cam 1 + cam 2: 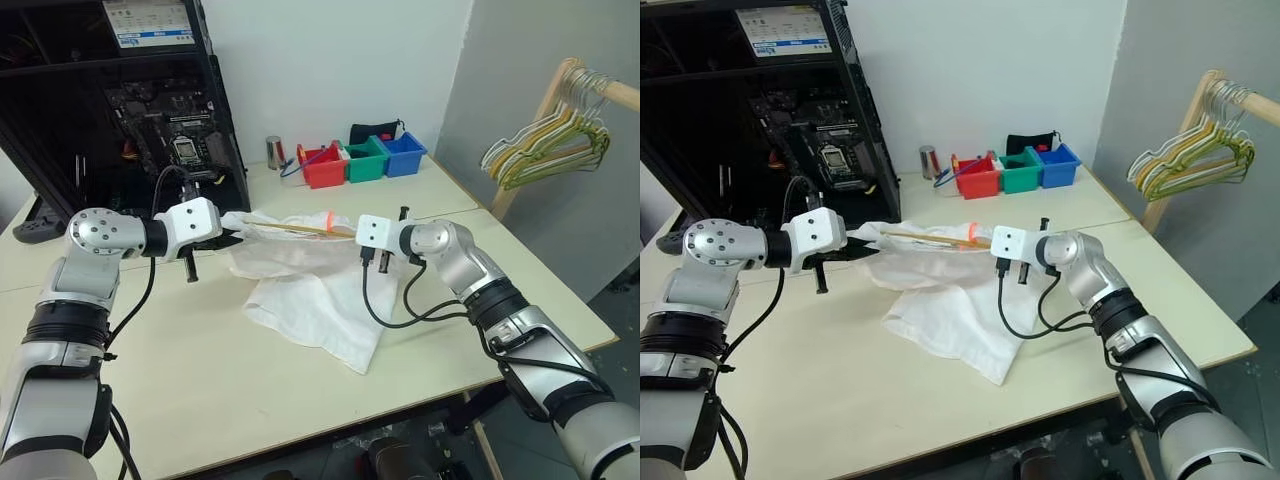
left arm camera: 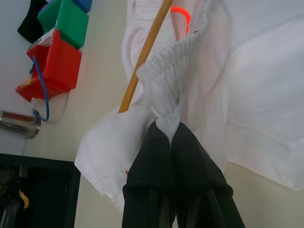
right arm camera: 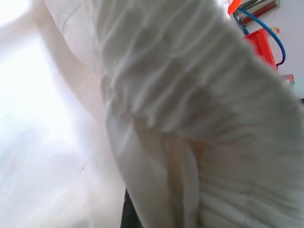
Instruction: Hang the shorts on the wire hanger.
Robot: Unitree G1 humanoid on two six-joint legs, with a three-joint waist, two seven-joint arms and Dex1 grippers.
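left gripper (image 2: 171, 137) fingers pinching shorts (image 1: 310, 300) waistband | right gripper (image 1: 352, 237) fingers pressed together in cloth | wire hanger (image 2: 145, 52) inside, draping unfinished

White shorts (image 1: 320, 295) with orange-red mark; tan wire hanger (image 2: 142, 54); red, green, blue bins (image 1: 362, 160); black fingers (image 2: 156, 180).

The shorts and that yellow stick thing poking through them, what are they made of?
The shorts look like thin white cloth, matte and soft: they drape, wrinkle and bunch where the left gripper pinches the ribbed waistband. The wire hanger looks like a stiff, smooth yellowish-tan rod, straight and faintly glossy; probably coated wire, though wood or plastic can't be ruled out.
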